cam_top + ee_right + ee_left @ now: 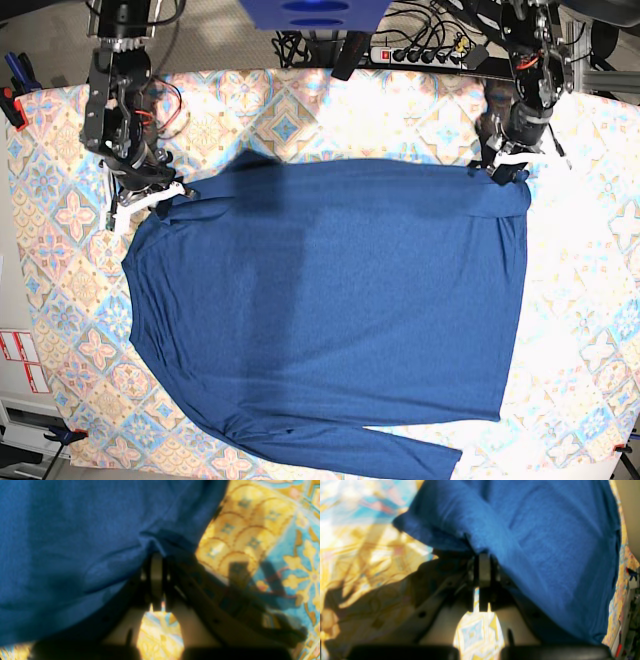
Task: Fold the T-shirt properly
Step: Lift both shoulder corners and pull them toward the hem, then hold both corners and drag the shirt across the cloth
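Closest to your lenses: both sets of jaws pressed together on blue fabric. Left gripper (484, 555) pinches a bunched edge of the T-shirt (330, 300); right gripper (156, 555) does the same at the other top corner. Shirt lies spread across the patterned tablecloth (300, 110), one sleeve (340, 440) trailing along the near edge. The top edge looks turned over in a narrow band between your grippers. Judgement: early stage. First fold barely begun; sleeves and body halves remain to be folded.
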Motion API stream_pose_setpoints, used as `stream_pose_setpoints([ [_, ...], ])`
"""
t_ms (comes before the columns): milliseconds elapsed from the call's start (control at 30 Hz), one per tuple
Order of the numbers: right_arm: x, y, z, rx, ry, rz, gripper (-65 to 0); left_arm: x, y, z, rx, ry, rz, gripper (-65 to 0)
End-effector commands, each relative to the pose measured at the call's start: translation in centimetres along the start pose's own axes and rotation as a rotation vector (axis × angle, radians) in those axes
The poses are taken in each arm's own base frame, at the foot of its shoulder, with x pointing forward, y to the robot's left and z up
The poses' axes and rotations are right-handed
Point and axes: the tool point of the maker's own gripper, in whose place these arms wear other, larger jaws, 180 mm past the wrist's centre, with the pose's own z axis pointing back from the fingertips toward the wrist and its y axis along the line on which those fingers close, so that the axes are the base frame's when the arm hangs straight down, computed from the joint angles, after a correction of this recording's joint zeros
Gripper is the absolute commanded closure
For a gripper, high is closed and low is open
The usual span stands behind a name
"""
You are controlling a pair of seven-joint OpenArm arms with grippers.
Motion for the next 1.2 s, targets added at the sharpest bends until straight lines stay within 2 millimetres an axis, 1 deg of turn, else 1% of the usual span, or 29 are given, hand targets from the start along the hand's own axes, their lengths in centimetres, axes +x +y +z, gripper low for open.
stream_pose_setpoints([
  [0, 1.2, -0.2, 0.4, 0.0, -0.043, -0.001, -0.4, 1.2, -0.8, 0.2, -0.025, -0.035, -0.016, 0.0],
  [100, 1.4, -0.9, 0.6, -0.016, -0.051, -0.013, -0.4, 1.8, -1.0, 0.0, -0.03, -0.048, -0.012, 0.0],
  [200, 1.7, -0.8, 0.5, -0.012, -0.057, -0.012, -0.4, 3.5, -2.3, -0.6, -0.057, -0.089, -0.007, 0.0],
  [333, 4.7, 0.5, 0.0, 0.014, -0.114, -0.009, -0.4, 5.9, -5.0, -1.7, -0.116, -0.141, -0.005, 0.0],
  [400, 6.1, 1.0, -0.2, 0.025, -0.138, -0.011, -0.4, 6.8, -6.0, -2.0, -0.137, -0.161, -0.004, 0.0],
  [500, 8.4, 1.9, -0.4, 0.042, -0.183, -0.011, -0.4, 7.8, -6.7, -2.9, -0.149, -0.175, 0.004, 0.0],
  [567, 9.5, 2.2, -0.7, 0.047, -0.199, -0.014, -0.4, 8.4, -7.1, -3.6, -0.155, -0.183, 0.013, 0.0],
  [733, 10.3, 2.1, -2.3, 0.043, -0.183, -0.041, -0.4, 9.2, -7.5, -5.5, -0.155, -0.182, 0.049, 0.0],
  [800, 10.7, 2.1, -2.8, 0.044, -0.178, -0.051, -0.4, 9.8, -8.1, -6.0, -0.163, -0.187, 0.059, 0.0],
  [967, 12.4, 2.6, -3.7, 0.051, -0.189, -0.067, -0.4, 12.0, -10.0, -6.3, -0.201, -0.224, 0.046, 0.0],
  [1067, 13.2, 2.7, -4.3, 0.052, -0.188, -0.079, -0.4, 12.8, -10.7, -6.3, -0.216, -0.24, 0.044, 0.0],
  [1133, 14.0, 3.0, -4.6, 0.056, -0.193, -0.085, -0.4, 13.8, -10.8, -6.2, -0.215, -0.253, 0.029, 0.0],
  [1167, 14.3, 3.1, -4.7, 0.058, -0.194, -0.088, -0.4, 13.9, -10.5, -6.3, -0.209, -0.252, 0.028, 0.0],
])
